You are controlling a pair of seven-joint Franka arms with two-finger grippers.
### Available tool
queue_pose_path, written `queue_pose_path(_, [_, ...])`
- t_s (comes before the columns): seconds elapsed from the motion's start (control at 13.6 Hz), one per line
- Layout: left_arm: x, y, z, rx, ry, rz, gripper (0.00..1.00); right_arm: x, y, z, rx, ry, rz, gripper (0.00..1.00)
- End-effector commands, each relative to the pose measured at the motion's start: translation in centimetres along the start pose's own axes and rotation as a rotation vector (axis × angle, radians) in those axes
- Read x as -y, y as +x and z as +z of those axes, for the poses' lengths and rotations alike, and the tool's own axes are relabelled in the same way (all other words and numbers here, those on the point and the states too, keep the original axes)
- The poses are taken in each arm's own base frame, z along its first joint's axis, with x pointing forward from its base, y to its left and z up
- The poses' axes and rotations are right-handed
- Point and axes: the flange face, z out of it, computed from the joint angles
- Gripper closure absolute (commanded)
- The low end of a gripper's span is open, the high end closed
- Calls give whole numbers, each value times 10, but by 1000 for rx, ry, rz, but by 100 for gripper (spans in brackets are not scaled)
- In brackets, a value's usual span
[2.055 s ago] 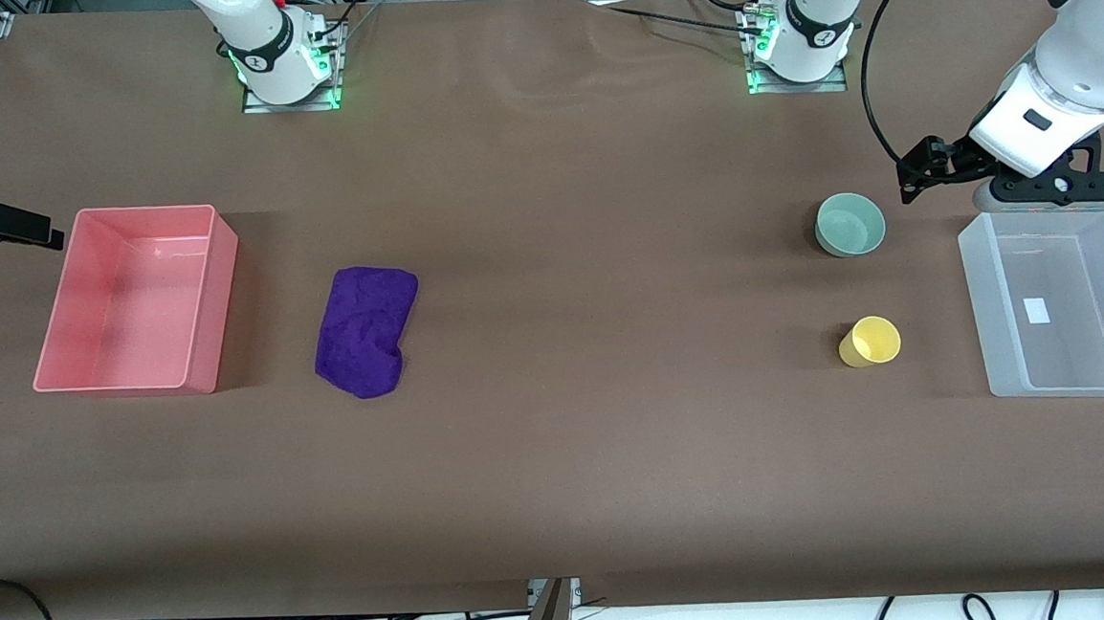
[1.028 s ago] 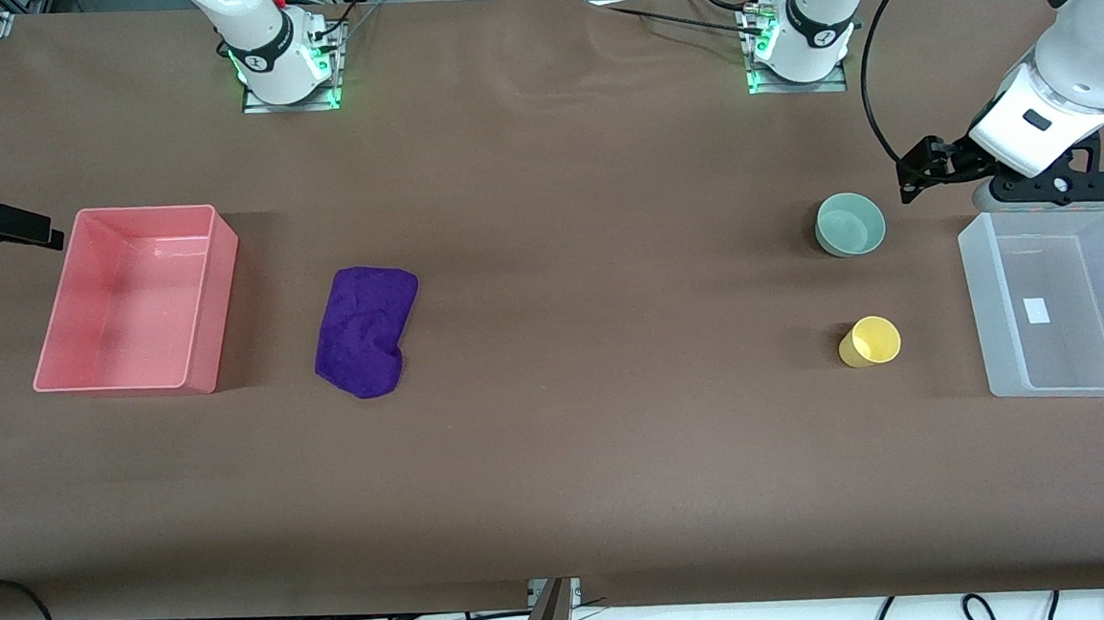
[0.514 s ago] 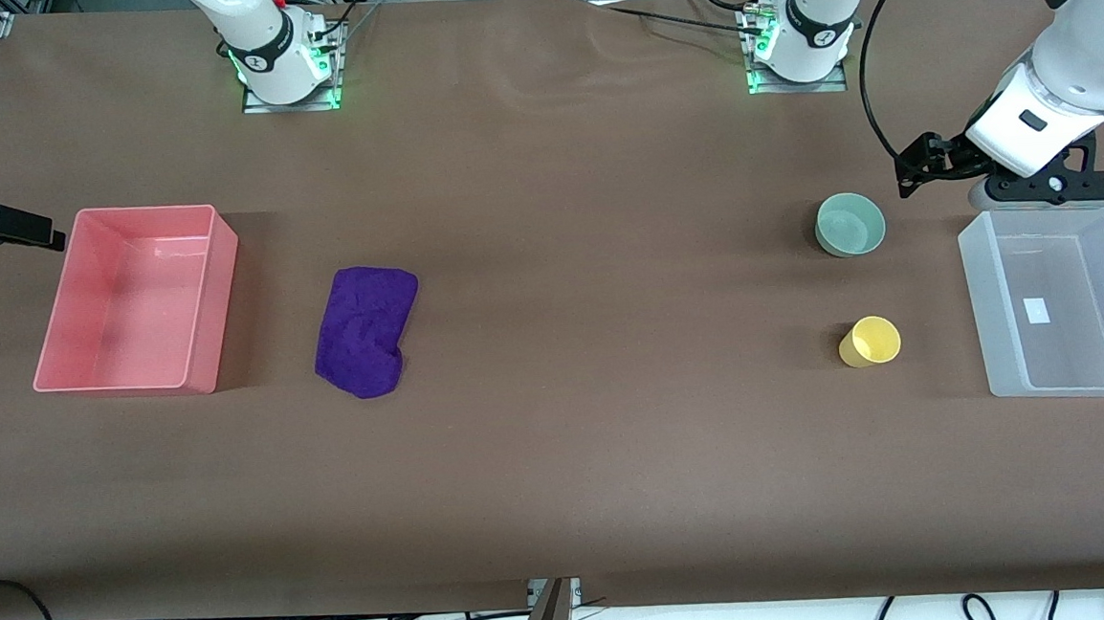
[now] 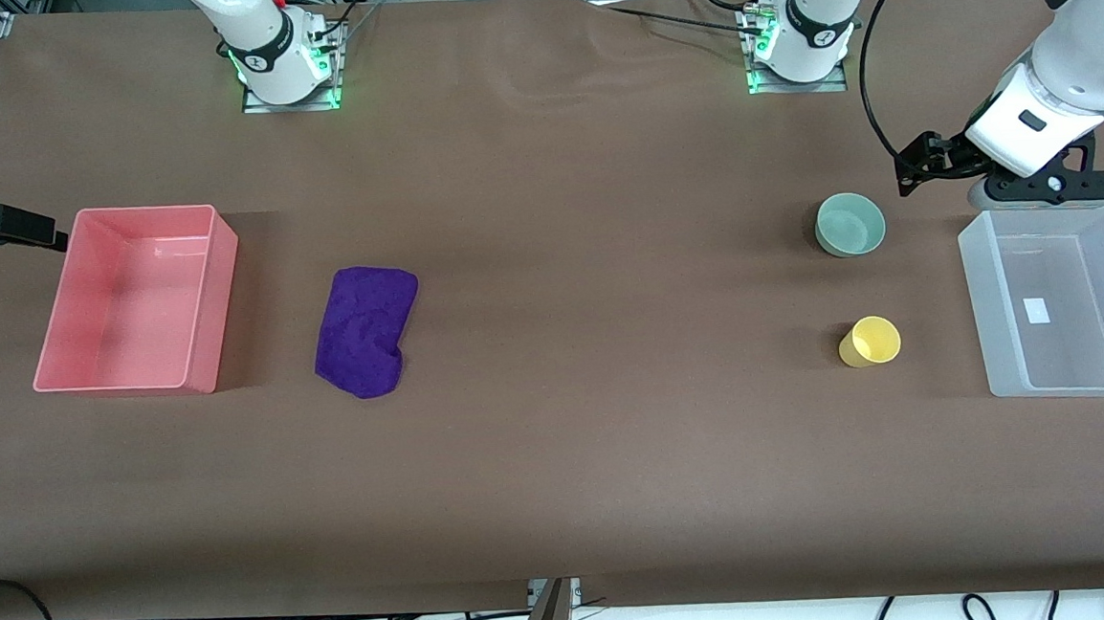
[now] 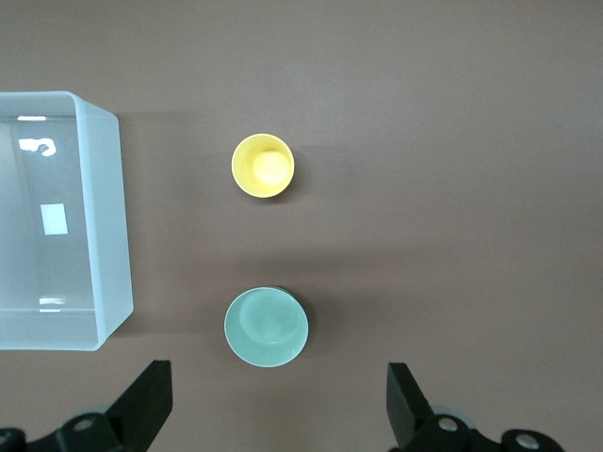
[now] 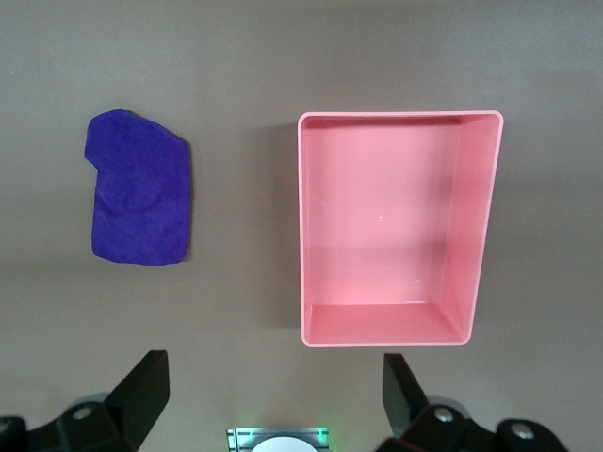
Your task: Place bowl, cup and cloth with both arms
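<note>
Two bins frame the brown table (image 4: pixel 564 501). Taking twelve o'clock as the robots' bases, a pink bin (image 4: pixel 223 306) sits at nine o'clock and a clear bin (image 4: pixel 977 308) at three, both with nothing in them. Next in size, the cloth (image 4: pixel 364 331) lies flat and rumpled at the pink bin's three o'clock, apart from it. The bowl (image 4: pixel 851 225) stands upright at the clear bin's ten o'clock. The cup (image 4: pixel 869 341) is upright at the bowl's six o'clock, well apart from it.

The left gripper (image 5: pixel 278 410) hangs high over the table between the bowl and the clear bin's twelve-o'clock edge, claw spread wide and holding nothing. The right gripper (image 6: pixel 273 400) is at the pink bin's ten o'clock, also up in the air, wide and empty.

From where I stand, nothing is placed yet and each arm looks set for its first reach. The left should centre over the bowl's rim, drop one finger inside and one outside, and stay off the bin wall. The right should come down on a raised fold mid-cloth and pinch deep, so the cloth lifts in one bunch.
</note>
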Motion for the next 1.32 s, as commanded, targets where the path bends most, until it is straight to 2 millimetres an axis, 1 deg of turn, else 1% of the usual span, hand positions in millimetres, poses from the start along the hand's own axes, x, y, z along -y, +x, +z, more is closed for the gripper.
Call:
queue_pose_path(0.0, [0,-4,-5,4,-16,-10,0,-3,1,-4,-9,-12,-7,0])
queue_pose_path(0.66, [0,-4,-5,3,-16,-10,0,-2,3,-7,-29,-14,-12,0])
queue_pose_path(0.95, [0,-4,-5,4,-16,-10,0,-2,5,-4,-25,-14,-12,0])
queue_pose_path(1.03, [0,-4,-5,4,-16,-10,0,-2,8,0,-17,-14,-12,0])
queue_pose_path(1.1, [0,-5,-2,15,-15,1,0,2,11,4,-11,-14,-16,0])
queue_pose_path(1.25, [-3,-10,4,63,-10,12,0,18,18,10,-15,-57,-45,0])
